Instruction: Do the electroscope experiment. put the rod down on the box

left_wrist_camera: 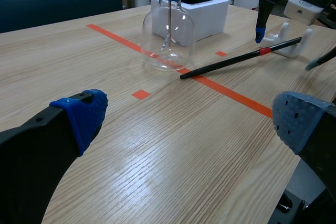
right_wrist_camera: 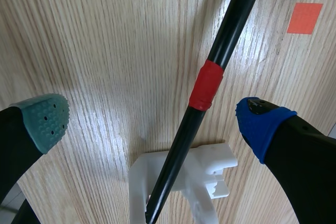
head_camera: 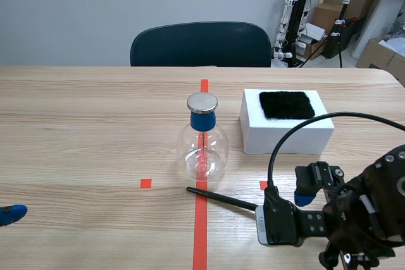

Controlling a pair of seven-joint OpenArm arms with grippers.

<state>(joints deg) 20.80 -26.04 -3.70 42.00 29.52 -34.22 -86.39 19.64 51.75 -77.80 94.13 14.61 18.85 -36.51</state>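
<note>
Light wooden table | thin black rod with red band lies on it, one end in a white plastic cradle, apart from the white box | right gripper: fingers spread astride rod | left gripper: fingers spread

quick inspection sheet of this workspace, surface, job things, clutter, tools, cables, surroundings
surface: wooden table with orange-red tape marks
job's things: black rod lies on the table, one end resting in a white holder, not on the white box; black pad on top of the box; glass flask stands beside the box
clutter: nothing seen
tools: left tool open, low over the table; right tool open, fingers either side of the rod, not gripping
cables: black cable arcs over the right arm
surroundings: dark chair behind the table; cardboard boxes at back right
</note>
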